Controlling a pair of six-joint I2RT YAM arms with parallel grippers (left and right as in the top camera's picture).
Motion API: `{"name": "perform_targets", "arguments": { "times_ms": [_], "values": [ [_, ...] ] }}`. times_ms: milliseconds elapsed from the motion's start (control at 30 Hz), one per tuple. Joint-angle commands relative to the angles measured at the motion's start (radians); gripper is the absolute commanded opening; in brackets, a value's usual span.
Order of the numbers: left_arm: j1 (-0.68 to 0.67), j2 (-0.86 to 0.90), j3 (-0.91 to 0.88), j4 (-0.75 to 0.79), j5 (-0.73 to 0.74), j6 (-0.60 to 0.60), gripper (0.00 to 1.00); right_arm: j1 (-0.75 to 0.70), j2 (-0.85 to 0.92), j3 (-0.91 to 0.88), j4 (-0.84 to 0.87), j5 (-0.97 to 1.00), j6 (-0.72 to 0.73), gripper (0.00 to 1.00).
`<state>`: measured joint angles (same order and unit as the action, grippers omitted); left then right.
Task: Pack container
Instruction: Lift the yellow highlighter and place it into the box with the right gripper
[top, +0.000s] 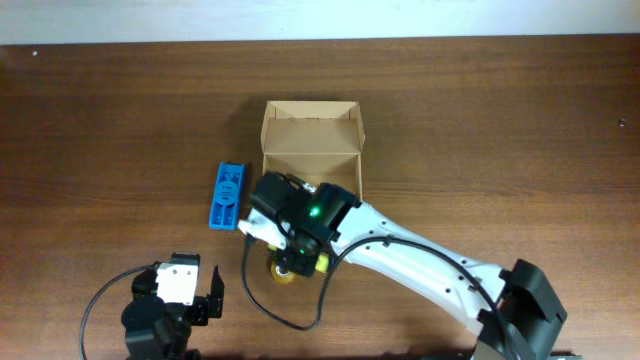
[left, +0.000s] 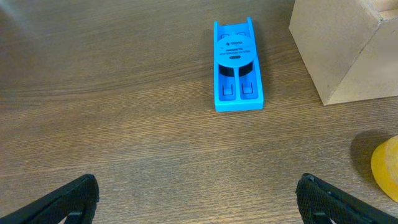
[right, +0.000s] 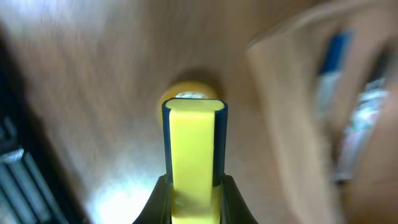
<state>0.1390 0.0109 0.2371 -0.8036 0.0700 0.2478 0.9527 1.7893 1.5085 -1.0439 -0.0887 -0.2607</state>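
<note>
In front of the cardboard box (top: 266, 140), low over the counter (top: 100, 120), my right end effector (top: 295, 258) is clenched on a flat yellow bar (right: 193, 146). The long axis of the bar runs straight out from my fingers, toward the left and not toward the box. When I turn it toward the box, it could hit the box wall or slip from my hold. My left end effector (left: 199, 202) is spread and empty.

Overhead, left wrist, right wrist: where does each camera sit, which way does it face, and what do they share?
Overhead: above the table, facing straight down on box, blue holder, yellow roll; left pincer and right pincer show.
Left wrist: low over the table, facing forward to holder and box corner; its fingertips show at the lower corners.
Right wrist: blurred, facing down on the roll beside the box; its held yellow bar fills the middle.
Shared: all three show roll and box.
</note>
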Motion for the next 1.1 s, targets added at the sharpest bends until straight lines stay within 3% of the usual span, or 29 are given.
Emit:
{"name": "perform_targets", "arguments": {
  "times_ms": [0,167,600,1000,1033,1067],
  "values": [
    [0.006,-0.006,-0.007,0.000,-0.007,0.019,1.00,0.007,-0.029,0.097,0.004,0.134,0.011,0.12],
    [0.006,-0.006,-0.007,0.000,-0.007,0.019,0.99,-0.028,-0.029,0.125,0.055,0.235,-0.035,0.17],
    [0.006,-0.006,-0.007,0.000,-0.007,0.019,0.99,-0.237,0.051,0.124,0.187,0.145,-0.181,0.19],
    [0.006,-0.006,-0.007,0.000,-0.007,0.019,1.00,-0.253,0.248,0.124,0.204,0.114,-0.237,0.18],
    [0.006,-0.006,-0.007,0.000,-0.007,0.019,1.00,-0.253,0.252,0.124,0.204,0.109,-0.237,0.21],
    [0.006,-0.006,-0.007,0.000,-0.007,0.019,1.00,-0.253,0.256,0.124,0.204,0.103,-0.237,0.33]
  ]
}}
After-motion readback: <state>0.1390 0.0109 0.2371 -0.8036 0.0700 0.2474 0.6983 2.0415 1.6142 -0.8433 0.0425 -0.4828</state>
